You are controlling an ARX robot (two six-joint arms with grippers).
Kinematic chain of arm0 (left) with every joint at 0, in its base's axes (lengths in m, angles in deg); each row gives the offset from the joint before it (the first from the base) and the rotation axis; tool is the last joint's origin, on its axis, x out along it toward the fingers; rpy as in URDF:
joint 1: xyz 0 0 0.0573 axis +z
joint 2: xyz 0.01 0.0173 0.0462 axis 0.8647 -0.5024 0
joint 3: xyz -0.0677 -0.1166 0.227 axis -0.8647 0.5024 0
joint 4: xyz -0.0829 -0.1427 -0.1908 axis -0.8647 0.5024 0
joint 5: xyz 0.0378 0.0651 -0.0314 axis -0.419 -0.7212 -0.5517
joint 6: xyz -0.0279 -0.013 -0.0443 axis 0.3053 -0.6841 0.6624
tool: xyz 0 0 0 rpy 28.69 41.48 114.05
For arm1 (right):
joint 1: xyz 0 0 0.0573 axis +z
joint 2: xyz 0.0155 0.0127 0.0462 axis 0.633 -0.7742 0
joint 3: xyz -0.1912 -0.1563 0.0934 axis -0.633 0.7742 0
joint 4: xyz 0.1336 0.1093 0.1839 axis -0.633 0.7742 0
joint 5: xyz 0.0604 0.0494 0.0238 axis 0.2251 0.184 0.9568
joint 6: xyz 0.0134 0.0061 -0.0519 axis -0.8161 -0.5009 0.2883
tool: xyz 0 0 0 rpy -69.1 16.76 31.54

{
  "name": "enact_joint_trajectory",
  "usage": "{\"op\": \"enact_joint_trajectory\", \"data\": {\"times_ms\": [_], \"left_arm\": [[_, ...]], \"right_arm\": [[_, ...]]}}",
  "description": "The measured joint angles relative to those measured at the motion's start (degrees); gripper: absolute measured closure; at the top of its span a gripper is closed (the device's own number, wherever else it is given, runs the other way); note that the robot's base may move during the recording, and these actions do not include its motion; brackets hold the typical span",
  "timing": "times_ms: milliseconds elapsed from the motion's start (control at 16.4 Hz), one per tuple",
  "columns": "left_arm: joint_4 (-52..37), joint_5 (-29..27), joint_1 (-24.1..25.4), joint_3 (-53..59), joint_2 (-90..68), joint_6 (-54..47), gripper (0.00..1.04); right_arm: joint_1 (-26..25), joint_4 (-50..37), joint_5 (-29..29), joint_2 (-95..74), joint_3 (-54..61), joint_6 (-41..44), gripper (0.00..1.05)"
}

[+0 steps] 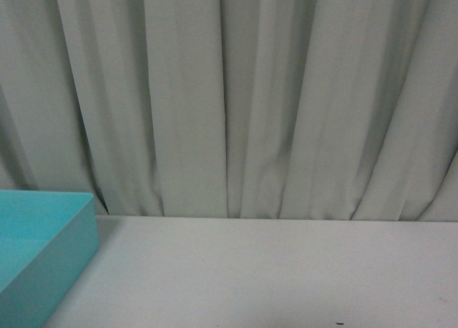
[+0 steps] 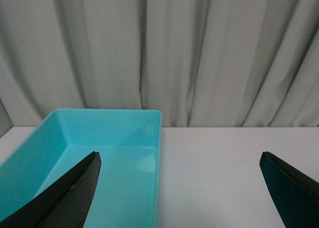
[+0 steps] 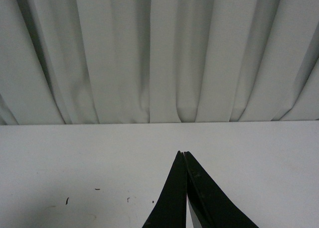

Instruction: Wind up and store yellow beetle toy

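Looks out, in the front view, over a white table (image 1: 272, 271) backed by a pleated pale grey curtain (image 1: 215, 92), with a turquoise tray (image 1: 71, 249) at the left and neither arm in the shot. Shows, in the left wrist view, the left gripper (image 2: 179, 155) spread wide, its two black fingers (image 2: 75, 193) far apart at either side of the frame, only tray and tabletop visible in the gap between them. Catches one finger overlapping the open tray in the shot and the other against bare table, well clear of the tray's long wall. Reveals a plain, smooth turquoise interior as far as can be seen, the nearer part hidden by that finger and the edge of the shot. Shows, in the right wrist view, the right gripper (image 3: 183, 153) closed, black fingers (image 3: 172, 198) pressed together at the tips with no object seen between them, a thin pale sliver showing further back along their length. Points that gripper across the table toward the curtain. Picks up a few small dark specks (image 3: 67, 200) on the white surface near the closed fingers. Leaves the yellow beetle toy out of sight in all three views, so cannot tell where it lies.
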Motion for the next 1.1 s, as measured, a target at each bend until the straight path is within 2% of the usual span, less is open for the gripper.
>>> {"op": "enact_joint_trajectory", "data": {"times_ms": [183, 365, 609, 731, 853, 914, 975, 1036, 1096], "left_arm": [[0.02, 0.02, 0.00, 0.00, 0.00, 0.00, 0.07], [0.02, 0.02, 0.00, 0.00, 0.00, 0.00, 0.07], [0.02, 0.02, 0.00, 0.00, 0.00, 0.00, 0.07], [0.02, 0.02, 0.00, 0.00, 0.00, 0.00, 0.07], [1.84, -0.15, -0.02, -0.33, -0.33, 0.70, 0.07], [11.43, -1.07, 0.04, -3.82, -3.56, 3.96, 0.07], [18.40, -0.28, 1.40, -8.26, -11.76, 8.94, 0.07], [21.20, 2.84, 5.92, -11.69, -18.45, 13.88, 0.07], [20.35, 3.80, 7.23, -11.98, -19.61, 14.84, 0.07]], "right_arm": [[0.00, -0.44, 0.02, 0.07, 0.00, 0.02, 1.01], [0.00, -0.48, 0.00, 0.09, 0.00, 0.00, 0.76], [0.00, -0.48, 0.00, 0.09, 0.00, 0.00, 0.26], [0.00, -0.48, 0.00, 0.09, 0.00, 0.00, 0.06], [0.00, -0.48, 0.00, 0.09, 0.00, 0.00, 0.07], [0.00, -0.46, 0.00, 0.09, 0.00, 0.00, 0.07], [0.00, -0.48, 0.04, 0.09, 0.00, 0.00, 0.07], [0.00, -0.48, 0.02, 0.09, 0.00, 0.00, 0.07], [0.00, -0.48, 0.00, 0.09, 0.00, 0.00, 0.07]]}}
